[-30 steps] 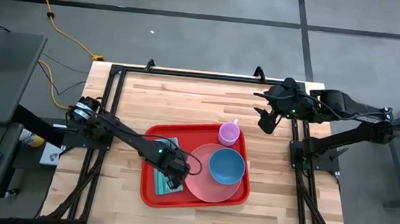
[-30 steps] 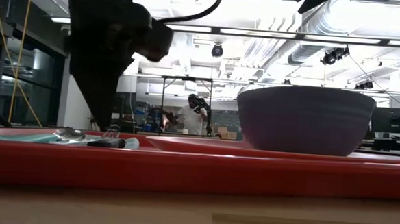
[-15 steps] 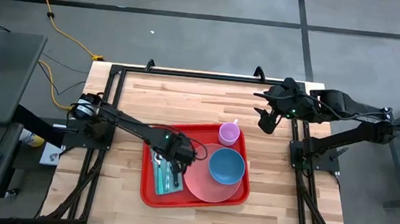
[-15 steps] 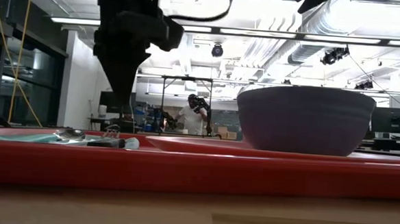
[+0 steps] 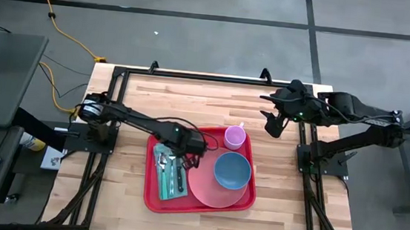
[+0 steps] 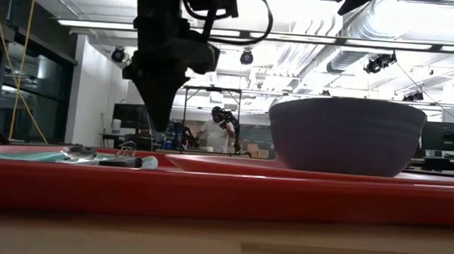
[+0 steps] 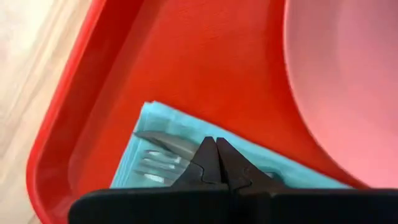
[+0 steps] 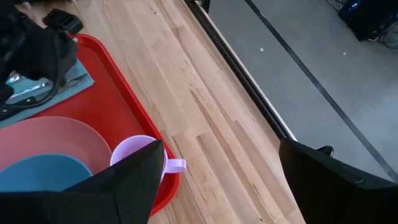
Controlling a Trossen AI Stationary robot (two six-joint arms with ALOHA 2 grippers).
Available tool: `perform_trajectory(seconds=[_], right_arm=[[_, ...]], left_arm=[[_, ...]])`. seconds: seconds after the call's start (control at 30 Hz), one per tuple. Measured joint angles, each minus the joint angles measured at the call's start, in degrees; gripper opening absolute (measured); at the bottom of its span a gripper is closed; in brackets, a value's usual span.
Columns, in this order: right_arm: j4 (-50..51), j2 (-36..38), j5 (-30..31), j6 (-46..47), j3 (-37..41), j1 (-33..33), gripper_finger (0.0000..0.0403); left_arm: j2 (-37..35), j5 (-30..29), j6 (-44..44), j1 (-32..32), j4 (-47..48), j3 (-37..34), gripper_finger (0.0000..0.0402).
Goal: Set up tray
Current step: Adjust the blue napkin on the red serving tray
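Left claw (image 5: 181, 144) hangs with its fingers pressed together and nothing between them, above the tray's left half near its far rim, over the napkin and cutlery; the right claw (image 5: 272, 125) waits with its fingers spread apart above the far right part of the tabletop (image 5: 191, 99), holding nothing. By the look of it the setting is close to finished, since everything in sight already sits on the tray and nothing lies loose on the wood. One red tray (image 5: 155, 197) lies at the middle of the tabletop, toward its near edge. On it is one pink plate (image 5: 209, 193) in the right half, with one blue bowl (image 5: 231, 169) standing on that plate. One teal napkin (image 5: 163, 180) lies along the tray's left side, one lilac cup (image 5: 234, 138) stands by the tray's far rim, and cutlery (image 5: 174, 173) rests on the napkin; a fork shows in the left wrist view, but I cannot count the pieces. What may remain is small straightening, if anything.
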State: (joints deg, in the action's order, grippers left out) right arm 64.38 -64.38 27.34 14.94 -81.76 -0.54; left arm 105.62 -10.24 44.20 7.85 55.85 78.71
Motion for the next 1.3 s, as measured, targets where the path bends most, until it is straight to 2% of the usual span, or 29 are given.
perform_trajectory(seconds=[0.37,0.6,1.1,1.3], right_arm=[[-0.3,0.0,-1.4,0.0,0.0,0.0,0.0298],[-0.4,0.0,-1.4,0.4,0.0,0.0,0.0298],[-1.2,0.0,-0.9,0.5,0.0,0.0,0.0298],[-1.3,0.0,-1.4,0.5,0.0,0.0,0.0298]], left_arm=[[3.3,0.7,-2.0,-2.4,-1.2,0.1,0.0009],[3.5,2.1,-3.0,-2.2,6.7,-0.2,0.0009],[3.5,-0.4,-3.9,-2.7,4.1,-0.2,0.0009],[3.5,0.4,-3.6,-3.0,2.4,-2.9,0.0009]])
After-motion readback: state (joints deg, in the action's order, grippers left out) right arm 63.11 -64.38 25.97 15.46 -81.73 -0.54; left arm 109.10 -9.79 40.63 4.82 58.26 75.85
